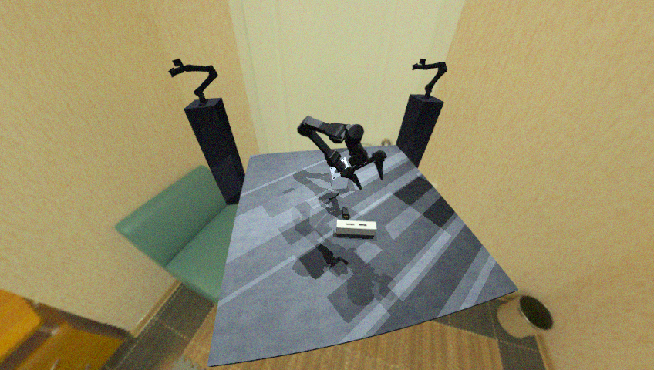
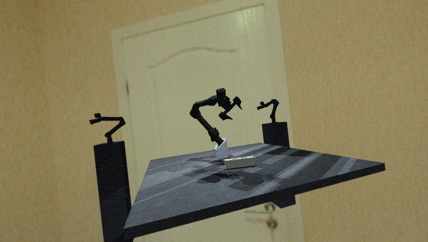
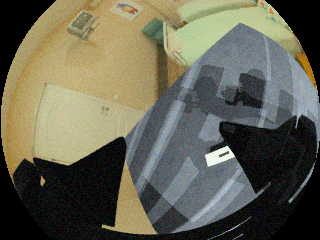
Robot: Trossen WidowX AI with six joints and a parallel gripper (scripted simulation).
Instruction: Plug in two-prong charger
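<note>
The small dark charger (image 1: 345, 212) lies on the table just behind the left part of the power strip; it does not show in the exterior view. The white power strip (image 1: 355, 230) (image 2: 240, 162) (image 3: 212, 159) has two dark outlets on its top face. In the wrist view a finger hides part of the strip, and I cannot make out the charger for certain. My gripper (image 1: 370, 183) (image 2: 236, 114) (image 3: 175, 134) is wide open and empty. It hangs well above the table, tilted, with its fingers clear of the charger and the strip.
The table (image 1: 257, 321) (image 2: 168, 203) (image 3: 240, 45) carries patchy shadows. My arm's white base (image 2: 221, 150) stands behind the strip. Two other small arms stand on dark pillars (image 1: 213, 142) (image 1: 419, 123) beyond the table's left and right sides. A green chair (image 1: 183, 220) is at the left.
</note>
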